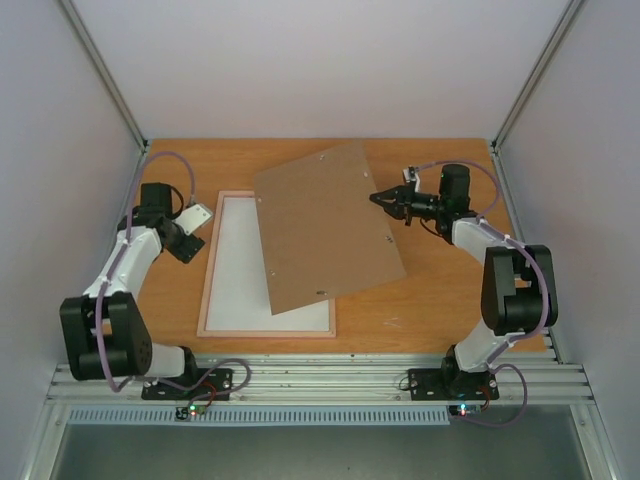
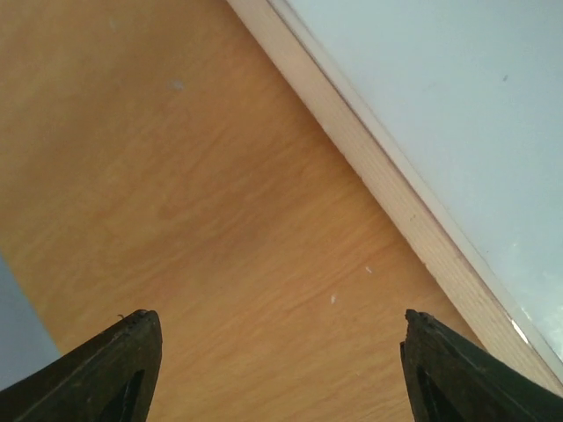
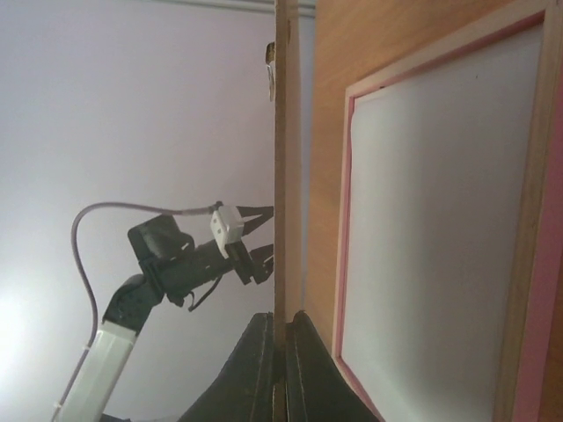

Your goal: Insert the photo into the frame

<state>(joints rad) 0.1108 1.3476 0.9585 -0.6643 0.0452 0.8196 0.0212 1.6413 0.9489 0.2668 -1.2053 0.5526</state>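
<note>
The frame [image 1: 204,290], with a thin pale pink border, lies flat on the table left of centre. A plain white sheet [image 1: 240,260] fills it; no printed side of the photo shows in any view. My right gripper [image 1: 378,200] is shut on the right edge of the brown backing board [image 1: 325,225] and holds it tilted over the frame's right part. The right wrist view shows the board edge-on [image 3: 283,176] between my shut fingers [image 3: 303,352], with the frame [image 3: 345,220] beyond. My left gripper [image 1: 190,248] is open and empty above bare table, beside the frame's left border [image 2: 396,193].
The wooden table top [image 1: 440,290] is enclosed by pale walls on three sides. An aluminium rail [image 1: 320,380] runs along the near edge with both arm bases on it. The left arm [image 3: 176,264] shows behind the board in the right wrist view.
</note>
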